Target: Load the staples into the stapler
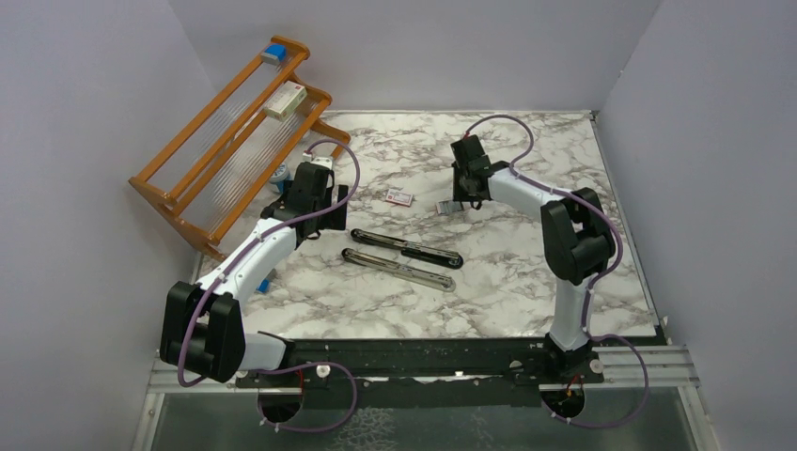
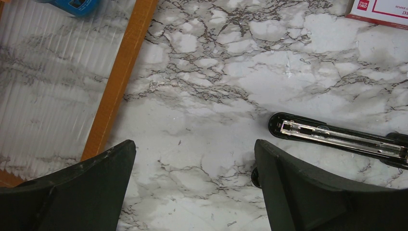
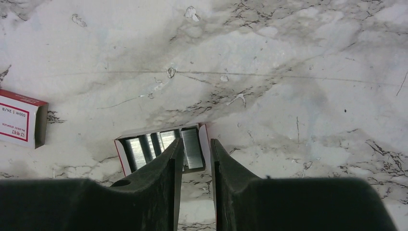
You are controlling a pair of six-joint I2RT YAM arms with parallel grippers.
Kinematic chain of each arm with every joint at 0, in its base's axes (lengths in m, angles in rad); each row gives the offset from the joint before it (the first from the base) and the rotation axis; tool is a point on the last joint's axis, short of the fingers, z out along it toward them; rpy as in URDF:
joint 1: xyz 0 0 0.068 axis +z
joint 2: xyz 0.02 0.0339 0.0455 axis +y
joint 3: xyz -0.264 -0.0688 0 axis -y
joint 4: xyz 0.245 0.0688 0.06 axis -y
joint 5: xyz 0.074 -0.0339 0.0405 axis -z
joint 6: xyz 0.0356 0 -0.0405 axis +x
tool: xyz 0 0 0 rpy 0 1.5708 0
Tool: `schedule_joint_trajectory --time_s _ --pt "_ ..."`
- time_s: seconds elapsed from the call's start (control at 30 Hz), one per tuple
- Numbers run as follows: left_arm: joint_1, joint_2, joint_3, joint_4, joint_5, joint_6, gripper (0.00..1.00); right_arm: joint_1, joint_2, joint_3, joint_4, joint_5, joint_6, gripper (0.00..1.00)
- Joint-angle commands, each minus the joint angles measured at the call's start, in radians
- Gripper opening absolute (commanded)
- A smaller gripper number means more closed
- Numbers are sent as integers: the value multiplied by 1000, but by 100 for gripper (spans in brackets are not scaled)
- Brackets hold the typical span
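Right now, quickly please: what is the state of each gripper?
Left gripper: open wide, holding nothing.
Right gripper: jaws narrowly apart around a silver-grey metal staple strip; whether it grips cannot be told.

The left arm [image 1: 246, 263] and right arm [image 1: 567, 310] share white link shells and bulky black joint housings. A lilac cable [image 1: 503, 117] loops along each. The left tool [image 2: 193, 147] and right tool [image 3: 196, 144] end in matte black wedge-shaped fingers [image 2: 298, 187].

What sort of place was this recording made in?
Probably a robot test cell rather than a real office: a marble-patterned table boxed in by plain walls, with a stapler, a tray of staples and a wooden rack laid out.
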Motion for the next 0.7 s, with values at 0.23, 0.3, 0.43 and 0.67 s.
schedule_joint_trajectory --time_s 0.23,0.3,0.43,0.67 --pt "-2 8 24 -11 -8 7 96 -10 8 16 3 -45 9 30" --pt "-2 8 24 -12 -8 7 96 -10 14 21 1 -50 7 30" --pt "-4 7 24 -12 -8 7 96 -10 4 15 8 -52 6 30" --pt "-4 6 24 -12 -9 7 96 -10 -66 -35 102 -127 -33 30"
